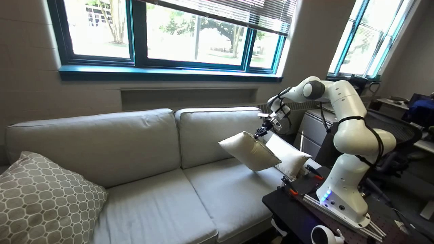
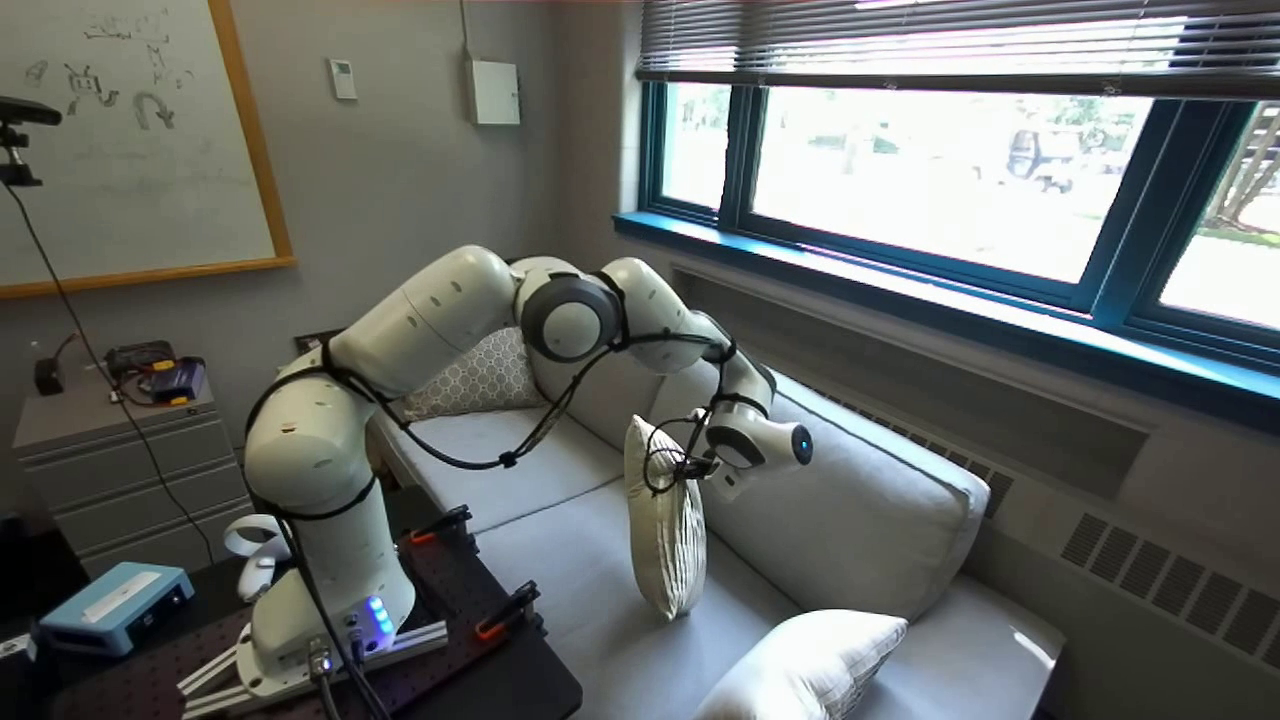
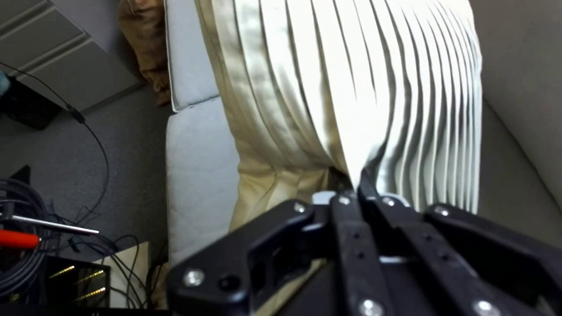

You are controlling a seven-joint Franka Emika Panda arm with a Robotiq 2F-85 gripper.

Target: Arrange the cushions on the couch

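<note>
A cream-white cushion hangs tilted over the near-robot seat of the light grey couch. My gripper is shut on a pinched fold of it, and the pleated side fills much of the wrist view. Whether its lowest corner touches the seat is hard to tell. In both exterior views the other white cushion rests on the couch at the end closest to the robot, leaning by the armrest in an exterior view. The fingertips are partly buried in fabric.
A larger lattice-patterned pillow sits at the couch's far end. Back cushions line the wall side. The robot stands on a dark table beside the couch, with orange-tipped clamps at its edge. A controller lies there too.
</note>
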